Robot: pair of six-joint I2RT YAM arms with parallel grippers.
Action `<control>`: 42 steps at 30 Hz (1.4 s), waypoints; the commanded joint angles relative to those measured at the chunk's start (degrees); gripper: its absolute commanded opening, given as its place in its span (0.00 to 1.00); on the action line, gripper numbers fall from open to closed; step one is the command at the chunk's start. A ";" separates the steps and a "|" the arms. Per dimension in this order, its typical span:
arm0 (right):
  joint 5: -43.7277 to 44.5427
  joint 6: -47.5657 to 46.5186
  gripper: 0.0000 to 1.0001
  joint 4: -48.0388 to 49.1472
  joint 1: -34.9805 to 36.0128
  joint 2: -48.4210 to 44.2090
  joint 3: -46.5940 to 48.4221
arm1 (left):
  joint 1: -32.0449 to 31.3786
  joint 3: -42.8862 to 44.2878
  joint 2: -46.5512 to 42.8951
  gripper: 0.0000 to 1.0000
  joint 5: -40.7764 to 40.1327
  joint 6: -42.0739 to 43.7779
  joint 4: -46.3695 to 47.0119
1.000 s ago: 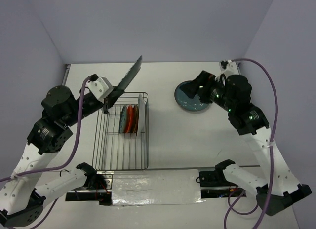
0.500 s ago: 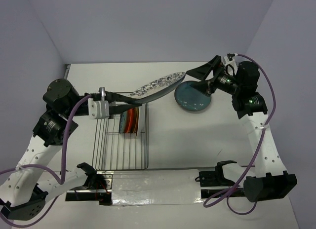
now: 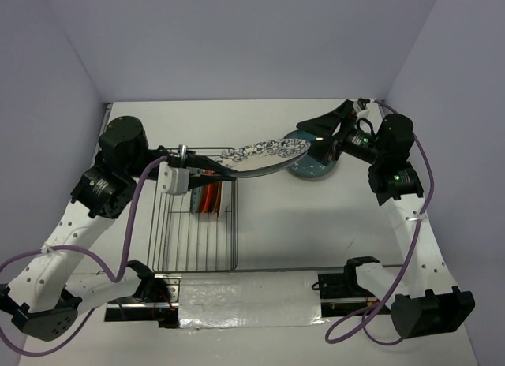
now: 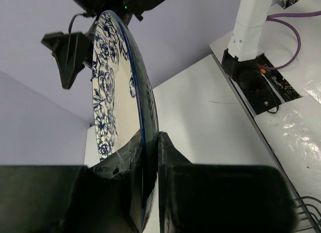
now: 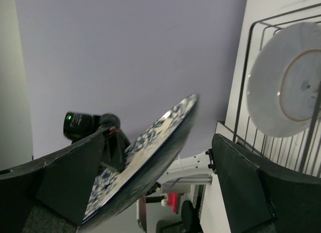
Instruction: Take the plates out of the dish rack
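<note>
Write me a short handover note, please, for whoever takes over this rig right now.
Left gripper: shut on the rim of the floral plate, holding it out above the table toward the right arm.
Right gripper: open, one finger on either side of that plate's far edge, not closed on it.
Done: one dark plate lies flat on the table, far right.
Left: complete the handover, set the floral plate down, then unload the few plates standing in the rack.
</note>
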 commanded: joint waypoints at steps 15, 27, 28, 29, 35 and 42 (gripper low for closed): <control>-0.19 4.38 0.18 12.03 8.47 -5.11 -5.09 | -0.07 -1.35 -0.45 0.02 2.23 -2.01 20.80; -0.54 9.73 0.00 19.66 8.56 -6.17 -6.49 | -0.07 -11.28 -1.95 0.27 -3.31 -8.07 31.52; -0.28 10.27 0.00 20.28 8.56 -6.17 -6.84 | -0.16 -12.68 -1.86 0.25 -3.75 -8.34 32.49; -0.27 11.40 0.00 20.98 8.47 -6.17 -6.93 | -0.25 -13.30 -1.77 0.25 -5.23 -8.34 32.84; -0.62 12.39 0.00 23.63 7.86 -6.17 -5.97 | -3.05 -14.98 -0.02 0.00 -12.17 -5.62 32.57; -2.21 9.48 0.00 19.94 4.43 -6.78 -6.49 | -6.40 -14.45 2.62 0.00 -21.41 -1.40 31.88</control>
